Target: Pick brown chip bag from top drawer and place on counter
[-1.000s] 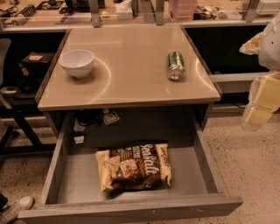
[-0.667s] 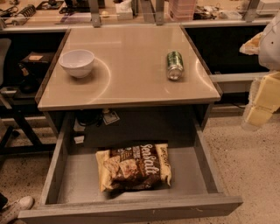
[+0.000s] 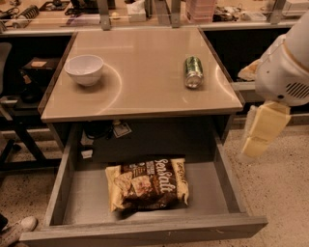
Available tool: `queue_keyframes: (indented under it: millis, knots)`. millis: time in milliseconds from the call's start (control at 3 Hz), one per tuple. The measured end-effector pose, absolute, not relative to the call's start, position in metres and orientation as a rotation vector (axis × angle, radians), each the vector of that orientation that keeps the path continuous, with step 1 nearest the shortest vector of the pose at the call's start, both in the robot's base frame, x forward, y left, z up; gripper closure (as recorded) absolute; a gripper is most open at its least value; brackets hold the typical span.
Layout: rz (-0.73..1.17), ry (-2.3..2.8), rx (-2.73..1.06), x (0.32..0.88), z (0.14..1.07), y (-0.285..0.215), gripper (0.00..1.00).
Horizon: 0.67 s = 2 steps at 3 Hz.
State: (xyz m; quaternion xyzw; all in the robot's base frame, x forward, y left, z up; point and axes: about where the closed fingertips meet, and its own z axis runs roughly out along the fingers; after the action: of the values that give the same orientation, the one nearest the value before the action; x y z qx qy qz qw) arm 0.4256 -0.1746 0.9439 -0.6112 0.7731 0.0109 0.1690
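The brown chip bag (image 3: 147, 184) lies flat on the bare bottom of the open top drawer (image 3: 227, 190), near its middle from left to right, with the "Sea Salt" script facing up. The beige counter (image 3: 145, 72) stands above and behind the drawer. My gripper (image 3: 260, 131) hangs from the white arm (image 3: 286, 67) at the right, beyond the counter's right edge, above the floor and higher than the drawer's right wall. It is well apart from the bag and holds nothing that I can see.
A white bowl (image 3: 84, 69) sits on the counter's left side. A green drinks can (image 3: 193, 72) lies on its right side. A cluttered bench with metal posts (image 3: 104, 14) runs along the back. A shoe (image 3: 17, 226) shows at the bottom left.
My arm and gripper have moved left and slightly down, closer to the counter's right edge. The bag, bowl and can have not moved.
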Motion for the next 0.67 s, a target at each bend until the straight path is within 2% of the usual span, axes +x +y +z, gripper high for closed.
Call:
queue_keyframes:
  millis: [667]
  knots:
    - [0.218,2.118,-1.852,0.418,0.886,-0.093,0.0]
